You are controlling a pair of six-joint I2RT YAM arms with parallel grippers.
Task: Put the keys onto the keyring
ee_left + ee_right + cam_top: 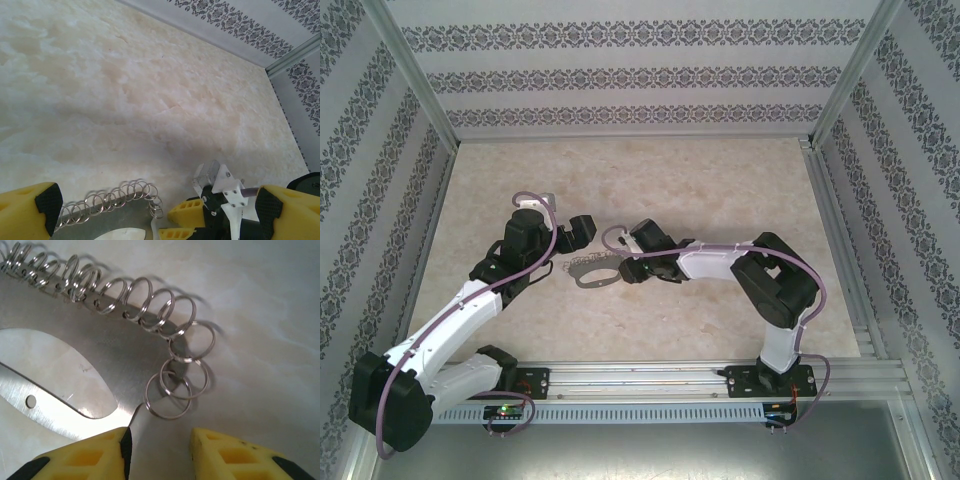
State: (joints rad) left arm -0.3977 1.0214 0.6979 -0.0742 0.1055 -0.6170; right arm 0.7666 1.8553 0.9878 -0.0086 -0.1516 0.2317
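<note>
Keyring [592,272]: flat on table [720,180], middle, toward near edge, between both grippers. Left gripper [156,207]: fingers spread wide, holding nothing. Right gripper [160,440]: fingers partly closed at ring's end; grasp cannot be told. Key not yet threaded; task barely begun.

Beige marble-look tabletop [720,180]; patterned striped walls [620,70]; alu frame posts [420,80].
</note>
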